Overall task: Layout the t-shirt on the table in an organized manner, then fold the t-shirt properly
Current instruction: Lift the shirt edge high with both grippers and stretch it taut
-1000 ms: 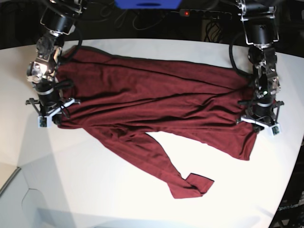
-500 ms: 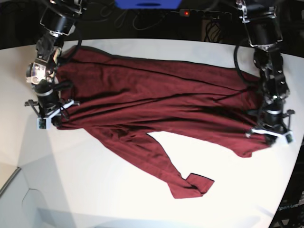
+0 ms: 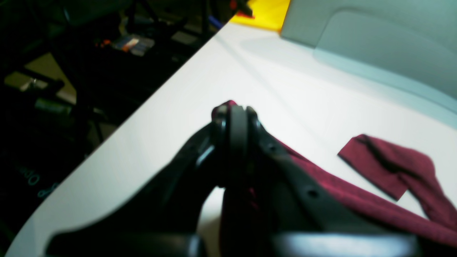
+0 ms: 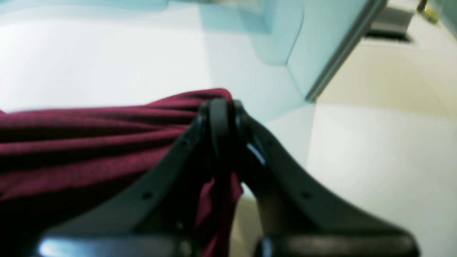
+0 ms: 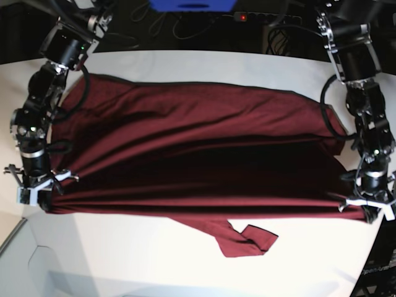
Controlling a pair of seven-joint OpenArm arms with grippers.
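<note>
I judge that I am in the first part of the task: the t-shirt [image 5: 198, 148] is stretched wide across the table [image 5: 154, 260] between my two arms, but it is not flat yet. Long folds run through the middle, and one sleeve [image 5: 247, 240] lies bent at about 6 o'clock of the cloth. Smoothing and all folding remain.

At 9 o'clock in the base view, my right gripper [image 5: 38, 189] is fully closed and pinches the edge of the cloth; the wrist view shows fabric between its jaws [image 4: 221, 121]. At 3 o'clock, my left gripper [image 5: 366, 207] is closed too, clamping the other edge [image 3: 234, 128], very near the table border.
</note>
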